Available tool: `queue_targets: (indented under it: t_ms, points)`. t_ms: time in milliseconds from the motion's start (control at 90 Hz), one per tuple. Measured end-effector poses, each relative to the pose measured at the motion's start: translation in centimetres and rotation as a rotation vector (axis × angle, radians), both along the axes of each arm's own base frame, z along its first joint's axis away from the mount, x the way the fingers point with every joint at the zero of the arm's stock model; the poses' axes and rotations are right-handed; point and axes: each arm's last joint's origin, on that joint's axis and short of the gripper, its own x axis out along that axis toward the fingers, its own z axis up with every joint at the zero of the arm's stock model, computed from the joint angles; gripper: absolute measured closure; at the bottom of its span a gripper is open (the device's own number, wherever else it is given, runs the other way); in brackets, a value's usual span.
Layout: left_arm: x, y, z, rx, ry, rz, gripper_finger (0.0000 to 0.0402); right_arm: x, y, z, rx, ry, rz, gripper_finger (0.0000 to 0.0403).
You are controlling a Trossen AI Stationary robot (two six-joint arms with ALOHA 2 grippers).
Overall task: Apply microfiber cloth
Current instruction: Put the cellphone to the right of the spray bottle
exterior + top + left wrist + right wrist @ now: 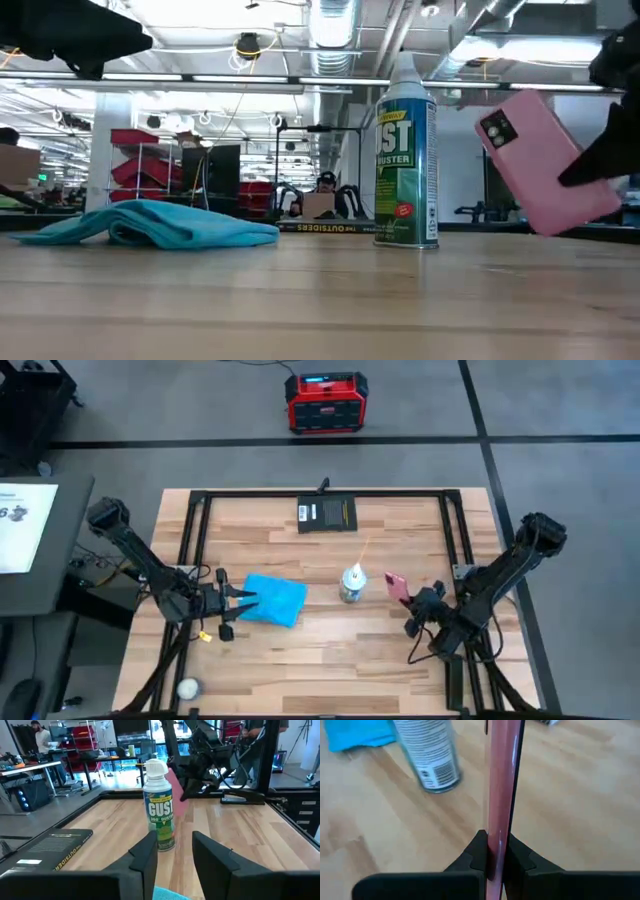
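While the high view shows the crumpled sky-blue microfiber cloth (272, 600) lying on the wooden table (330, 660) at the left gripper (237, 603), fingers apart, the right wrist view shows the right gripper (495, 854) clamped on the thin pink-backed phone (501, 780), beside a green-labelled duster can (351, 585).

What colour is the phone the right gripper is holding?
Pink. The phone shows best in the low view, clamped in the right gripper.
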Motion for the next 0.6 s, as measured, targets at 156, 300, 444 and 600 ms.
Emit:
queue_targets:
  t_ms: [156, 300, 444, 600]
  points:
    - [0.0, 0.0, 0.0, 0.000, 0.000, 0.000, 0.0304, 0.3, 0.4, -1.1, 0.099, -0.090, 0.064, 0.0393]
    - [0.0, 0.0, 0.0, -0.001, -0.001, 0.000, 0.0304, 0.4, -0.2, -1.8, 0.112, -0.112, 0.062, 0.0393]
    - [0.0, 0.0, 0.0, -0.002, -0.002, 0.000, 0.0304, 0.7, -0.7, -1.9, 0.053, -0.090, 0.066, 0.0384]
    - [0.0, 0.0, 0.0, -0.018, -0.005, 0.001, 0.0304, 1.4, -1.7, -1.9, -0.005, -0.060, 0.039, 0.0323]
